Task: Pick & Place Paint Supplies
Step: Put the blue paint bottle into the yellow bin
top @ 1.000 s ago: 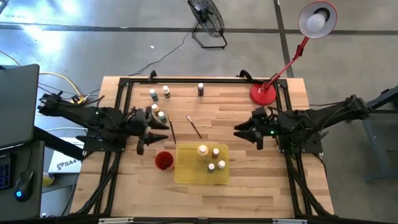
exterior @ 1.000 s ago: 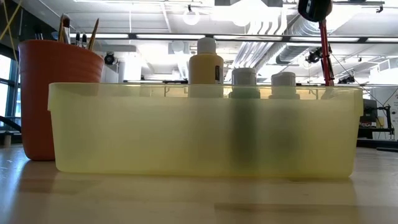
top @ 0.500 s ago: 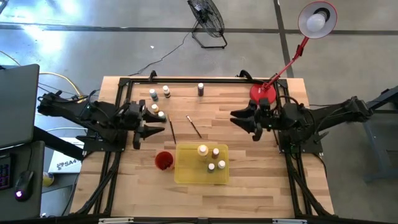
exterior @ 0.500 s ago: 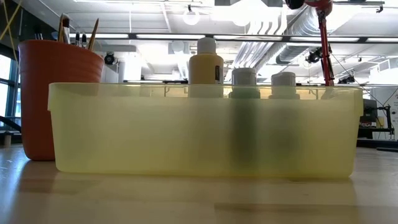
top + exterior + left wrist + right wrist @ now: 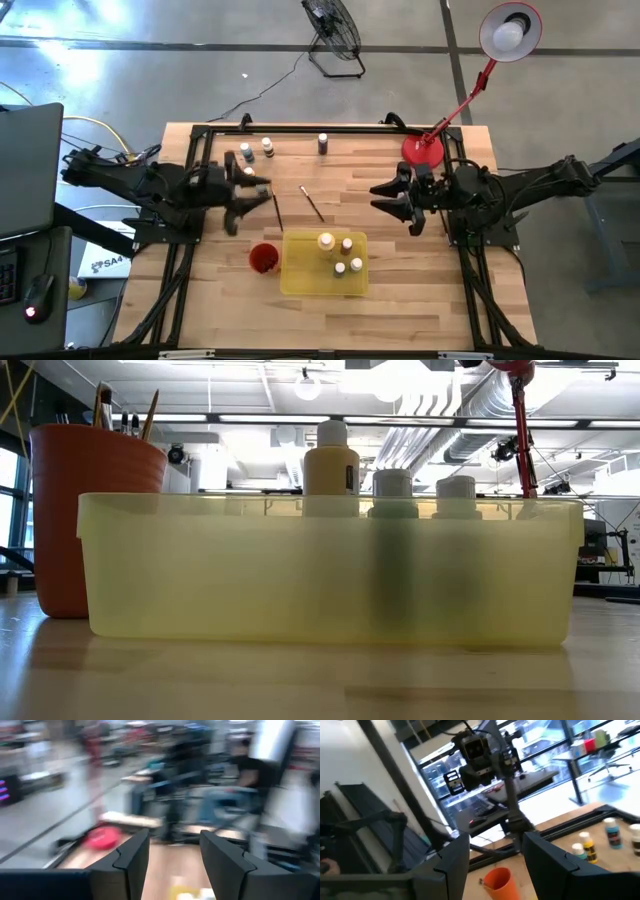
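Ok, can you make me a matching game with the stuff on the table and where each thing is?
Things:
1. red cup
2. yellow tray
3. loose paintbrush
4. red lamp base

Places:
A. far right corner of the table
B. bare wood, behind the tray
C. near edge, holding four bottles
D. just left of the tray

Pairs: 1-D, 2-C, 3-B, 4-A

The yellow tray (image 5: 200, 580) hides its bottles' (image 5: 331, 460) lower parts; the left wrist view is blurred.
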You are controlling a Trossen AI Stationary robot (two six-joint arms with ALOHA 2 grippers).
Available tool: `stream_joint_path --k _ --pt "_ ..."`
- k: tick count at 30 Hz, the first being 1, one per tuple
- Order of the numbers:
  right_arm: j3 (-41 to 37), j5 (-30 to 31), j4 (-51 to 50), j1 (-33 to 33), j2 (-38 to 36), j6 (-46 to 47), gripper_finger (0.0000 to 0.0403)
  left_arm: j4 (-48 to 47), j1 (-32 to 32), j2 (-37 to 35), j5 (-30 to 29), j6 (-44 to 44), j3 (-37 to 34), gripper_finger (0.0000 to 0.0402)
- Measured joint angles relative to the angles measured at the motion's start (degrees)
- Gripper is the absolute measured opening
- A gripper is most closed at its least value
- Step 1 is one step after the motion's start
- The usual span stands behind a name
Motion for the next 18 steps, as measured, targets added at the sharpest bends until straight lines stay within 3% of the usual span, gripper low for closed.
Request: stream_joint_path --k 3,7,12,18 --pt "0.0 4.9 -0.1 0.0 0.0 -2.6 0.0174 -4.6 0.0 0.3 -7.4 -5.3 0.0 0.0173" --pt "0.0 11.5 0.0 -0.9 0.0 -7.6 0.0174 -12.9 2.9 0.2 -8.8 -18.3 0.0 0.0166" --pt "0.0 14.0 0.7 -3.4 0.0 -10.9 0.0174 -23.5 8.9 0.3 -5.7 -28.8 0.0 0.0132" --pt "0.0 15.6 0.7 -5.4 -0.1 -10.2 0.0174 -31.7 14.8 0.2 2.4 -33.2 0.0 0.0061"
